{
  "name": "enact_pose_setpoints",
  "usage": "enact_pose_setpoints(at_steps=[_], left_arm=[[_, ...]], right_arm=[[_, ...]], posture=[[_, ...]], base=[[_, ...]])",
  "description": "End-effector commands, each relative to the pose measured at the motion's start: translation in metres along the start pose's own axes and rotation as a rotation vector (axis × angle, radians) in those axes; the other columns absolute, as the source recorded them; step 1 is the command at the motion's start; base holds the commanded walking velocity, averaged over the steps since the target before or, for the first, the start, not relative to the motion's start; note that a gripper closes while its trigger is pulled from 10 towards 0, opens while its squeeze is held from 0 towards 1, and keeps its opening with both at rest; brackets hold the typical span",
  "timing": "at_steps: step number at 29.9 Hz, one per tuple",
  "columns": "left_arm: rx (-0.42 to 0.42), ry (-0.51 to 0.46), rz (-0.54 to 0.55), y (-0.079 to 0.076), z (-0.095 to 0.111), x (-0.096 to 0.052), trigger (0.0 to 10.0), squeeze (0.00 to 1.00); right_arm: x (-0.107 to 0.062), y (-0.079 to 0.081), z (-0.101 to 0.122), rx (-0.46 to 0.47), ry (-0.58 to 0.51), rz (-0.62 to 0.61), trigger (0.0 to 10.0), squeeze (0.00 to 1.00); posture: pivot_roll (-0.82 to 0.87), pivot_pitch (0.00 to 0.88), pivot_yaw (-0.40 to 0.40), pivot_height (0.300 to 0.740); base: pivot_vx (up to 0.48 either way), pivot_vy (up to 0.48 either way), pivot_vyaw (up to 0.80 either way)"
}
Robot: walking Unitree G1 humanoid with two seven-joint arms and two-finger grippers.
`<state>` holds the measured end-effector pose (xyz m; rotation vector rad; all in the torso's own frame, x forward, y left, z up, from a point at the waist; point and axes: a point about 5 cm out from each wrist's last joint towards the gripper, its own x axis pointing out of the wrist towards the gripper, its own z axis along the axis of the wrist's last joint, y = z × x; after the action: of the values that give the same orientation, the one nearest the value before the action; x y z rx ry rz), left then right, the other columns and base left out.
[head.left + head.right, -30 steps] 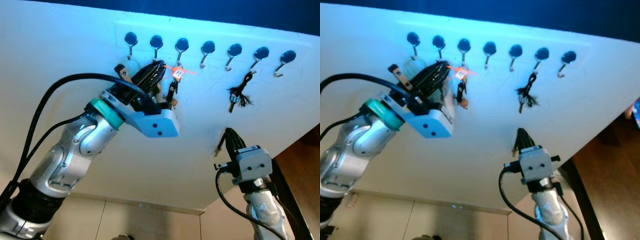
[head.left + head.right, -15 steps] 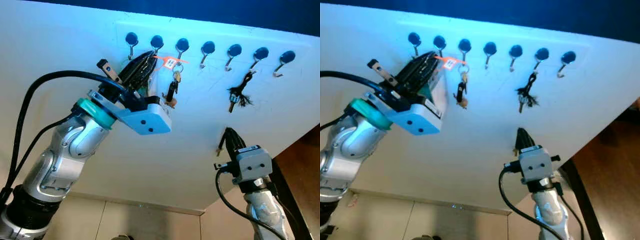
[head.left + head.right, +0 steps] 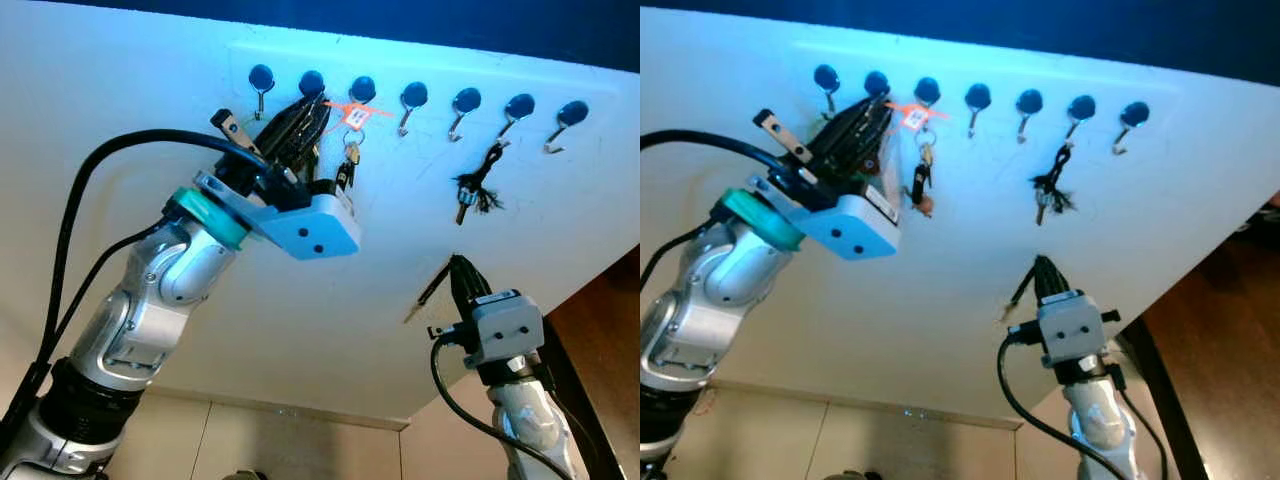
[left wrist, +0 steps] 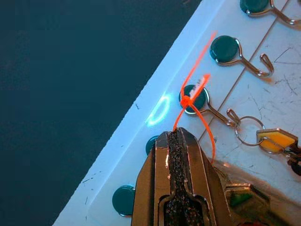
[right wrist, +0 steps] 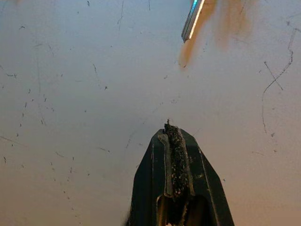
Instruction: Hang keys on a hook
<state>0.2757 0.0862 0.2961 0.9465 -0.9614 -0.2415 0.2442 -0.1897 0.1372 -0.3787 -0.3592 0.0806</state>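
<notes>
A row of metal hooks with round blue bases runs along the white board [image 3: 300,300]. My left gripper [image 3: 318,108] is up at the third hook [image 3: 362,90], shut on the orange zip tie [image 4: 200,115] of the keys. The key ring [image 4: 248,131] sits against the tip of that hook [image 4: 221,115], and the keys [image 3: 346,170] dangle just below it. The orange tag [image 3: 353,116] sticks out beside the fingertips. Lower on the board, my right gripper [image 3: 456,264] points at bare white surface, shut with nothing in it.
A dark bunch of keys [image 3: 474,190] hangs from the sixth hook [image 3: 518,105]. Other hooks, such as the fourth [image 3: 412,98], are bare. Dark blue wall [image 4: 70,94] lies above the board. A thin bright strip [image 5: 193,19] shows near the right gripper.
My left gripper has risen and shifted right toward the third hook with the orange tie. The keys still hang right under that hook. The right arm has stayed still.
</notes>
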Motion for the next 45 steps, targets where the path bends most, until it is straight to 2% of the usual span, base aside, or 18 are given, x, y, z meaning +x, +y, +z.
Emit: enact_pose_setpoints(at_steps=[1,8,11,12,15,26,27,28,29,30,31,32,33,36,39,42,44,45], left_arm=[[-0.008,-0.019,-0.042,-0.006,0.002,0.001,10.0,0.0],[-0.035,-0.022,-0.143,-0.02,0.002,0.0,10.0,0.0],[-0.074,-0.006,-0.167,-0.025,0.002,0.0,10.0,0.0],[-0.114,0.012,-0.18,-0.026,0.0,0.0,10.0,0.0],[-0.139,0.018,-0.189,-0.027,0.0,0.002,10.0,0.0],[-0.142,0.019,-0.19,-0.027,0.0,0.002,10.0,0.0],[-0.13,0.025,-0.257,-0.026,-0.003,-0.005,10.0,0.0],[-0.13,0.025,-0.257,-0.026,-0.003,-0.005,10.0,0.0],[-0.121,0.043,-0.322,-0.025,-0.007,-0.014,10.0,0.0],[-0.121,0.043,-0.322,-0.025,-0.007,-0.014,10.0,0.0],[-0.116,0.063,-0.376,-0.024,-0.011,-0.023,10.0,0.0],[-0.116,0.063,-0.376,-0.024,-0.011,-0.023,10.0,0.0],[-0.114,0.08,-0.41,-0.023,-0.013,-0.029,10.0,0.0],[-0.117,0.097,-0.41,-0.022,-0.014,-0.032,10.0,0.0],[-0.116,0.126,-0.349,-0.014,-0.018,-0.032,10.0,0.0],[-0.091,0.144,-0.185,0.003,-0.022,-0.023,10.0,0.0],[-0.091,0.144,-0.185,0.003,-0.022,-0.023,10.0,0.0],[-0.087,0.146,-0.151,0.007,-0.023,-0.022,10.0,0.0]], right_arm=[[-0.003,0.001,-0.001,0.009,0.012,-0.004,10.0,0.0],[-0.002,0.001,-0.001,0.011,0.011,-0.006,10.0,0.0],[-0.002,0.002,-0.001,0.011,0.011,-0.006,10.0,0.0],[-0.002,0.002,-0.001,0.011,0.011,-0.005,10.0,0.0],[-0.002,0.002,-0.001,0.011,0.011,-0.004,10.0,0.0],[-0.002,0.002,-0.001,0.011,0.011,-0.004,10.0,0.0],[-0.002,0.002,-0.001,0.011,0.011,-0.004,10.0,0.0],[-0.002,0.002,-0.001,0.011,0.011,-0.004,10.0,0.0],[-0.002,0.002,-0.002,0.01,0.011,-0.005,10.0,0.0],[-0.002,0.002,-0.002,0.01,0.011,-0.005,10.0,0.0],[-0.002,0.001,-0.002,0.01,0.011,-0.005,10.0,0.0],[-0.002,0.001,-0.002,0.01,0.011,-0.005,10.0,0.0],[-0.001,0.001,-0.001,0.01,0.011,-0.004,10.0,0.0],[-0.001,0.001,-0.001,0.009,0.01,-0.003,10.0,0.0],[-0.001,0.001,-0.001,0.007,0.01,-0.001,10.0,0.0],[-0.001,0.0,-0.001,0.005,0.011,0.0,10.0,0.0],[-0.001,0.0,-0.001,0.005,0.011,0.0,10.0,0.0],[-0.002,0.0,-0.001,0.004,0.011,0.0,10.0,0.0]], posture=[[0.03,0.0,0.048,0.74],[0.02,0.0,0.049,0.74],[0.03,0.0,0.049,0.74],[0.03,0.0,0.049,0.74],[0.02,0.0,0.048,0.74],[0.02,0.0,0.048,0.74],[0.03,0.0,0.049,0.74],[0.03,0.0,0.049,0.74],[0.03,0.0,0.047,0.74],[0.03,0.0,0.047,0.74],[0.03,0.0,0.046,0.74],[0.03,0.0,0.046,0.74],[0.03,0.0,0.044,0.74],[0.03,0.0,0.043,0.74],[0.03,0.0,0.042,0.74],[0.03,0.0,0.043,0.74],[0.03,0.0,0.043,0.74],[0.03,0.0,0.043,0.74]], base=[[0.0,0.0,0.0],[0.0,0.0,0.0],[0.0,0.0,0.0],[0.0,0.0,0.0],[0.0,0.0,0.0],[0.0,0.0,0.0],[0.0,0.0,0.0],[0.0,0.0,0.0],[0.0,0.0,0.0],[0.0,0.0,0.0],[0.0,0.0,0.0],[0.0,0.0,0.0],[0.0,0.0,0.0],[0.0,0.0,0.0],[0.0,0.0,0.0],[0.0,0.0,0.0],[0.0,0.0,0.0],[0.0,0.0,0.0]])
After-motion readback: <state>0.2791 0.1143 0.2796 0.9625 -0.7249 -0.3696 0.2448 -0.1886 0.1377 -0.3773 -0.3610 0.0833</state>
